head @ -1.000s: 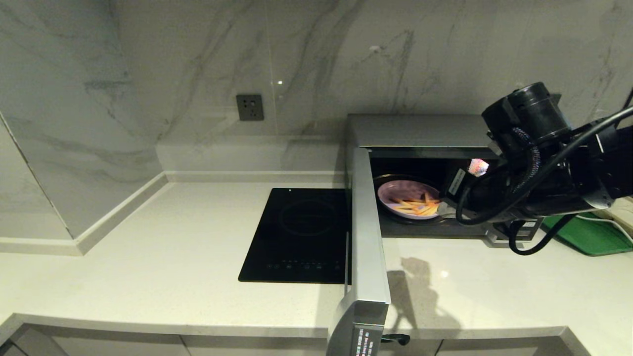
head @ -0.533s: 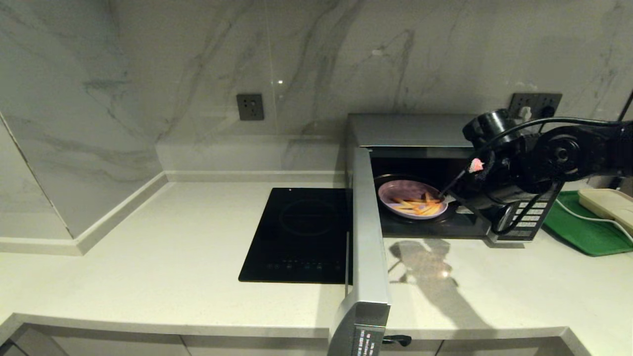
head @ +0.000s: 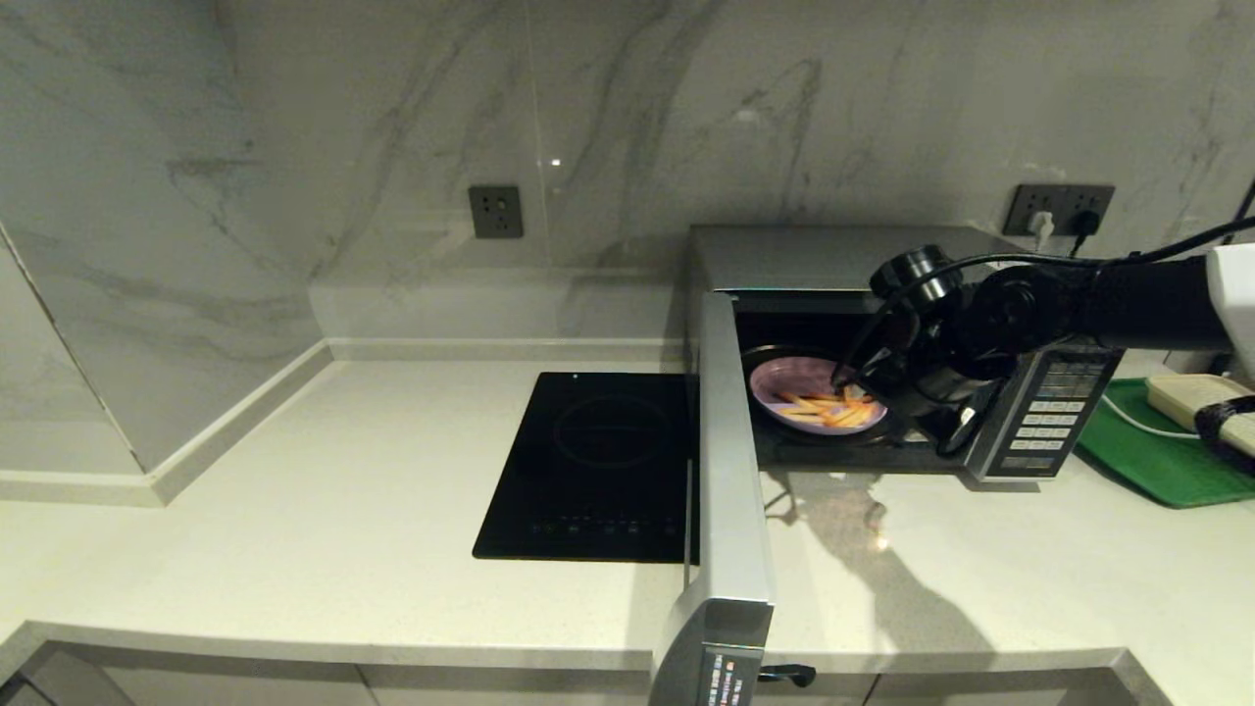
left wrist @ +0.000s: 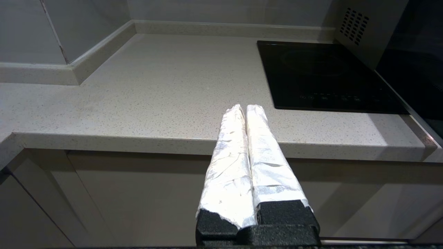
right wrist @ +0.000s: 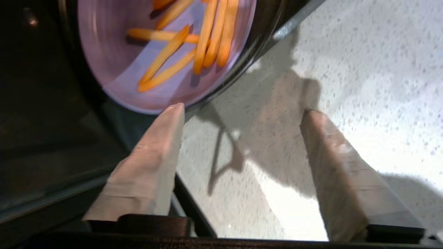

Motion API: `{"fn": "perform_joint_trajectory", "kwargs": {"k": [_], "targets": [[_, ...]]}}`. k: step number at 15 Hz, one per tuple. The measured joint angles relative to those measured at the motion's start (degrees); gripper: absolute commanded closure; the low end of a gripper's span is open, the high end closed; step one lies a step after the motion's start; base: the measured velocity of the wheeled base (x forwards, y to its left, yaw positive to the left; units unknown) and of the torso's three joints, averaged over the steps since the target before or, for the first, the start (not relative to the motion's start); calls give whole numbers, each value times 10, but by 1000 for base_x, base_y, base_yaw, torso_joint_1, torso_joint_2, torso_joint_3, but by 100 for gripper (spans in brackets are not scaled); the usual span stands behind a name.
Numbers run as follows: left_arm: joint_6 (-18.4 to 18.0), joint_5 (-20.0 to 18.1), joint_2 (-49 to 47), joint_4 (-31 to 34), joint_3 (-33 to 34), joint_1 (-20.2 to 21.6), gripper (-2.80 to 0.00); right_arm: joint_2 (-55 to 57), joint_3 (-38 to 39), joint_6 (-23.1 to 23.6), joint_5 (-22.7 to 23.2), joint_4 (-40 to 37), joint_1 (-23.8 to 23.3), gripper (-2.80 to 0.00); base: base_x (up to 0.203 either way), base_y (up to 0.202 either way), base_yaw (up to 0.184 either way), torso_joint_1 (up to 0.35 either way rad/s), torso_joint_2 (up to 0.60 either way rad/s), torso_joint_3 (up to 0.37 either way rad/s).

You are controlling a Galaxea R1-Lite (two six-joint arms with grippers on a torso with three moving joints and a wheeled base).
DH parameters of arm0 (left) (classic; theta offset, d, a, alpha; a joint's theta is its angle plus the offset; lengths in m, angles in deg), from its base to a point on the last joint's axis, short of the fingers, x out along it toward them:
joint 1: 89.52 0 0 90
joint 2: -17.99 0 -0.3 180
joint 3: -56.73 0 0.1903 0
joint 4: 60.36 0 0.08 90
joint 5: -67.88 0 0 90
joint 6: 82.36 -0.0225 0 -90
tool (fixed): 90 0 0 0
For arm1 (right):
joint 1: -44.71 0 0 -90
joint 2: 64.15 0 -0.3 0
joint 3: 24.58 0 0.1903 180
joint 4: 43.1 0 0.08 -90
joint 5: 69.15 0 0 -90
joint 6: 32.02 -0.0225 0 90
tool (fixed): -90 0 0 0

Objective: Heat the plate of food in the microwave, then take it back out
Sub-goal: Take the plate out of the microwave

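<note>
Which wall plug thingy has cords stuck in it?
The wall socket on the right, above the microwave, has plugs in it. The wall socket on the left has none.

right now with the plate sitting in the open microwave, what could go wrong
The right gripper is open, one finger right at the rim of the plate of food, so pulling back carelessly could nudge the plate or spill fries. The plate sits near the front edge of the microwave cavity; it may foul the door, which stands wide open over the counter.
</note>
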Motion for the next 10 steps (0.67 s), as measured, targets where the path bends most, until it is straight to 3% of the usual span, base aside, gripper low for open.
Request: {"fn": "perform_joint_trajectory", "kwargs": {"k": [4,10], "targets": [[0,0,0,0,0,0,0,41,-32,0,-37,-10,0,-280,0,0,0,0,0,0],[0,0,0,0,0,0,0,75,-42,0,-44,-10,-1,-280,0,0,0,0,0,0]]}}
